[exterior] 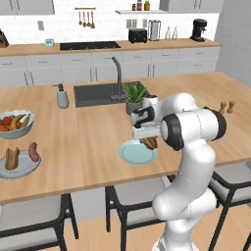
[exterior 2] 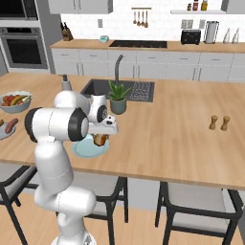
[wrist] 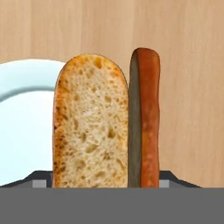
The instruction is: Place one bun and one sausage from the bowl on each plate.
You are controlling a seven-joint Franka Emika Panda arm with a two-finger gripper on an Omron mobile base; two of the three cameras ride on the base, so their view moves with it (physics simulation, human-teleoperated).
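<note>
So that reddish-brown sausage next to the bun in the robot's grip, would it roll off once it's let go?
Possibly. The long, rounded reddish-brown sausage looks smooth, so it may roll or slip. It seems stiff, standing straight beside the porous tan bun. It hangs near the edge of the pale blue round plate, so it might miss.

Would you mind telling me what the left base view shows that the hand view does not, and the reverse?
Left base view alone: the light grey bowl at the counter's left end with a bun and a sausage in it, plus the fruit bowl and sink. Hand view alone: the bun's porous crumb. Shared: the plate and the food between the fingers.
</note>
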